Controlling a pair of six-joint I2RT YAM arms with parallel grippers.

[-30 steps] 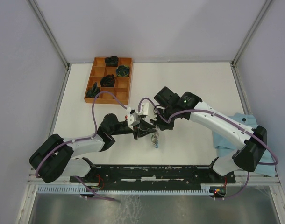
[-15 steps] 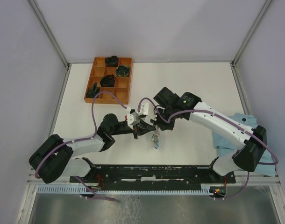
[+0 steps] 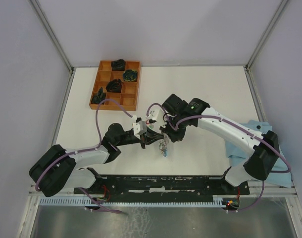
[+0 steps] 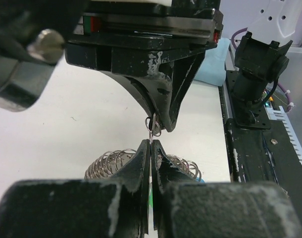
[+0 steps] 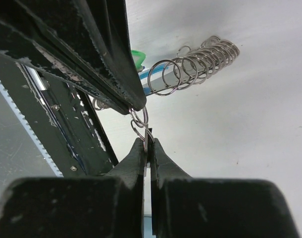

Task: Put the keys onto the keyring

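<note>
The keyring (image 3: 164, 147), a coiled silver loop with a light-blue sleeve, hangs between both grippers just above the table's middle. My left gripper (image 3: 150, 139) is shut on its thin wire; in the left wrist view (image 4: 151, 145) the coils (image 4: 110, 162) spread behind the fingers. My right gripper (image 3: 173, 139) meets it tip to tip and is shut on a small silver split ring (image 5: 139, 120) that touches the left fingertip. The right wrist view also shows the coils (image 5: 203, 60), a green tag (image 5: 136, 58) and the blue sleeve (image 5: 147, 89).
A wooden compartment tray (image 3: 130, 97) with dark items stands at the back left. A light-blue cloth (image 3: 240, 148) lies at the right edge under the right arm. A black rail (image 3: 166, 182) runs along the near edge.
Both grippers and the hanging keyring have stayed roughly in place. The left gripper has closed shut; the right grip is unchanged.
</note>
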